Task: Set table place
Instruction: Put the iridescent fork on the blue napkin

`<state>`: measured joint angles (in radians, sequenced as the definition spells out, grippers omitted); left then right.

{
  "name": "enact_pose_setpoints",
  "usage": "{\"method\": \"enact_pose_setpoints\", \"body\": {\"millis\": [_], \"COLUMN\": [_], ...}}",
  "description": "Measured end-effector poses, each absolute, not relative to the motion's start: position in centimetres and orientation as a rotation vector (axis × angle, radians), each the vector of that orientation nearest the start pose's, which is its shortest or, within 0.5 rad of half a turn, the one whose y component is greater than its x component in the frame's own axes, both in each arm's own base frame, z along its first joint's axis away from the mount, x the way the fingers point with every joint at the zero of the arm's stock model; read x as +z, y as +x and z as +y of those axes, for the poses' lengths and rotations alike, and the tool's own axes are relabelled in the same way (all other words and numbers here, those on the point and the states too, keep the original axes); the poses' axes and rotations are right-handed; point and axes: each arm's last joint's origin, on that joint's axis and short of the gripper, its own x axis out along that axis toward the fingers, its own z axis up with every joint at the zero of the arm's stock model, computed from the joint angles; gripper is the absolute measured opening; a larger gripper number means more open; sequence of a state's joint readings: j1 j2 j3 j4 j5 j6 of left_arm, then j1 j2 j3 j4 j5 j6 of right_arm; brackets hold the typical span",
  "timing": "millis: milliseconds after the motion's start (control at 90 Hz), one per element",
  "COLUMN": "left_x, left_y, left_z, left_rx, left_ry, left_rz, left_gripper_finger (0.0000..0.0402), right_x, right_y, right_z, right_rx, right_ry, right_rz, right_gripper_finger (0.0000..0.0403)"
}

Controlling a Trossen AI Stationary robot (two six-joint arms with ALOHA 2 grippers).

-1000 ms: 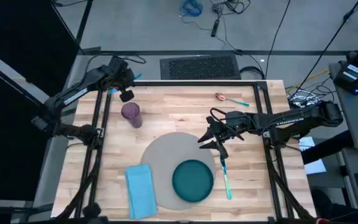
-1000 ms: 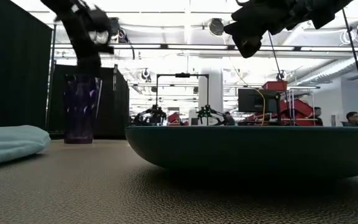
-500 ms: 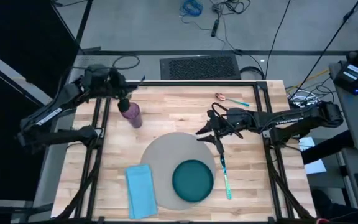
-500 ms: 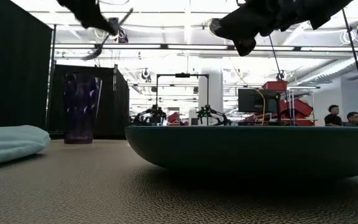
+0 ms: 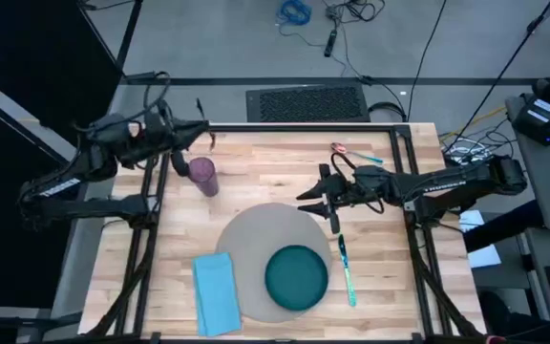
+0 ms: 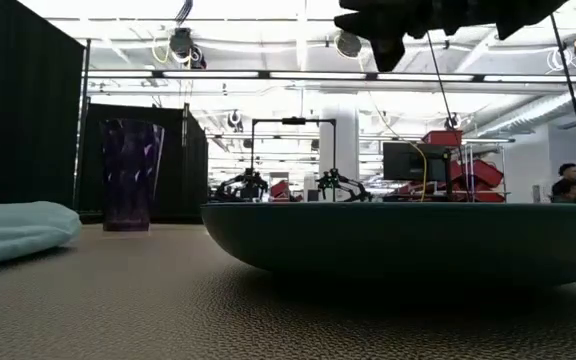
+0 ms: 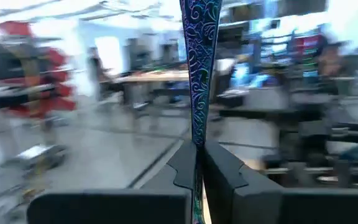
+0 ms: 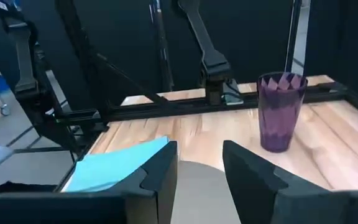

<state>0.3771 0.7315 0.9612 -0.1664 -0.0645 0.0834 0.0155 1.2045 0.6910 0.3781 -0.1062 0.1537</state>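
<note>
1. The left gripper (image 7: 197, 155) has swung from above the purple cup (image 5: 201, 176) to the table's (image 5: 285, 162) far-left edge. Its fingers are closed tight on a thin patterned utensil (image 7: 199, 62); it is probably cutlery, but the kind is unclear.
2. The right gripper (image 5: 315, 199) has drawn back toward the far side, with its fingers apart and empty.
3. A teal utensil (image 5: 346, 272) lies just right of the plate (image 5: 296, 275), so this piece seems placed.
4. The grey placemat (image 5: 251, 234) sits centre-near and carries the plate; the napkin (image 5: 216, 291) lies at its left.

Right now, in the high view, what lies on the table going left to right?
Purple cup → blue napkin → teal plate on the grey placemat → teal utensil.
</note>
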Motion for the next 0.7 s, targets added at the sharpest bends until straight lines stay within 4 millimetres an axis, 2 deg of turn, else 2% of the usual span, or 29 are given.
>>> {"method": "enact_pose_setpoints", "body": {"millis": [467, 700], "left_x": [31.4, 27.2], "left_y": [9.4, 9.8], "left_z": [3.7, 3.9], "left_rx": [0.559, 0.590], "left_ry": [-0.046, -0.081], "left_rz": [0.100, 0.149], "left_gripper_finger": [0.0000, 0.0000], "right_x": [26.7, 26.9], "right_y": [26.3, 26.4], "right_z": [1.6, 1.6], "right_rx": [0.146, 0.146], "right_ry": [0.169, 0.175], "right_rz": [0.165, 0.144], "right_gripper_finger": [0.0116, 0.0116]}}
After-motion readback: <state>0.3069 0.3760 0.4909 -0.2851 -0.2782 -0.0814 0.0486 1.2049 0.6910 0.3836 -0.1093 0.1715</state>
